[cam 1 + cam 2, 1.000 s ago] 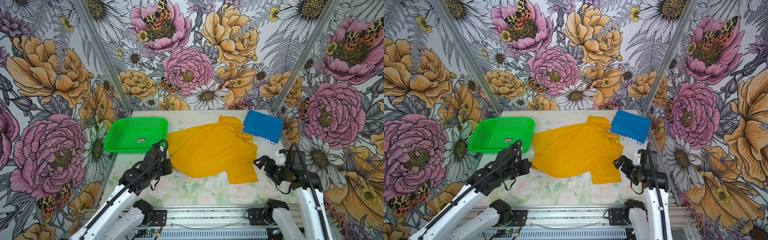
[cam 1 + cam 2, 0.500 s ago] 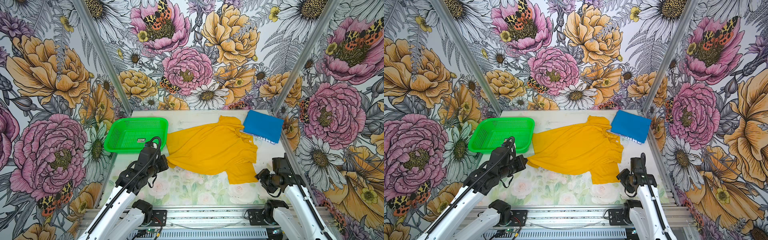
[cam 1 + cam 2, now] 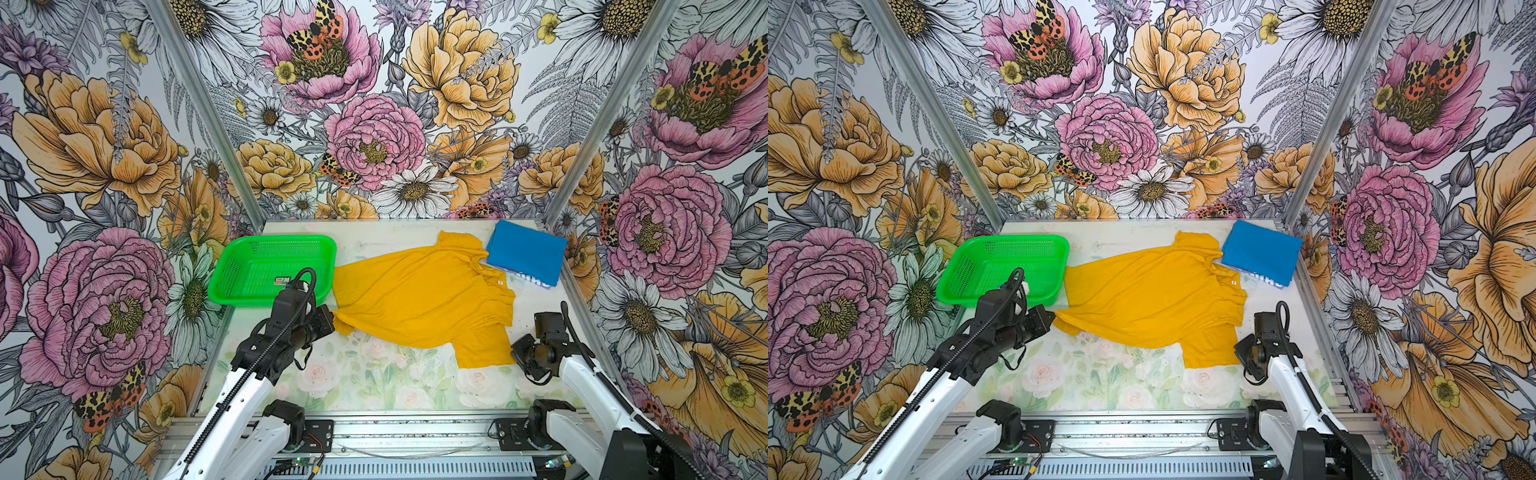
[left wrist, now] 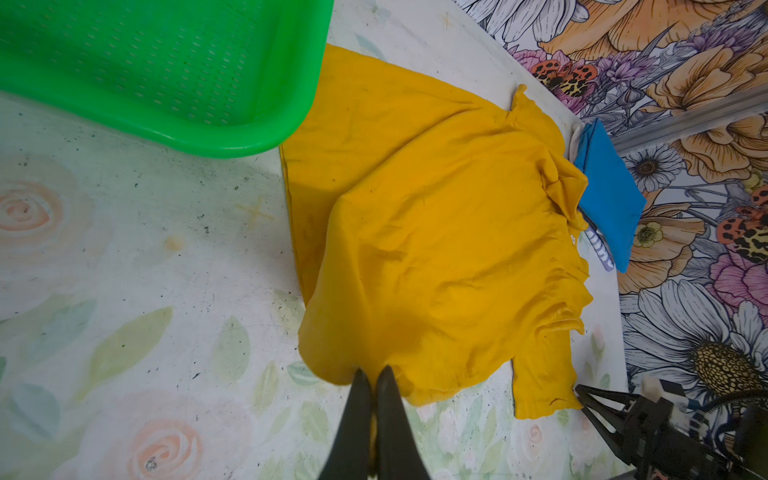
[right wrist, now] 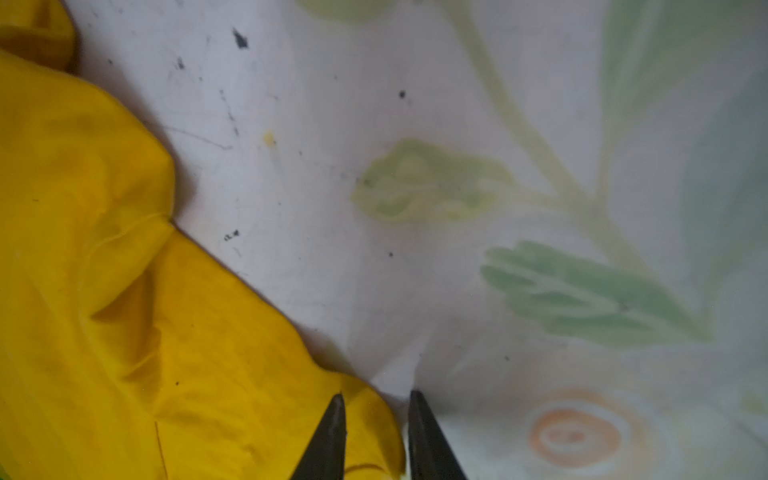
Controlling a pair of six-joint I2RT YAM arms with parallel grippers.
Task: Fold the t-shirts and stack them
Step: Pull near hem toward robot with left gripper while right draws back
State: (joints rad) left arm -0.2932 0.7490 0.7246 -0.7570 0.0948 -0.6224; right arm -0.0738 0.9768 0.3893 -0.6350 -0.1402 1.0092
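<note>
left gripper [image 4: 373, 376] pinching yellow shirt [image 3: 415, 299] edge, right gripper [image 5: 376, 401] narrowly parted (astride sleeve corner)

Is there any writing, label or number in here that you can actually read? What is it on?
Nothing here reads clearly.
White lettering on the blue shirt's near edge: a few letters, partly hidden and too small to read.
Small white tag on the yellow shirt: too small to read.
Sticker inside the green basket: too small to read.
</note>
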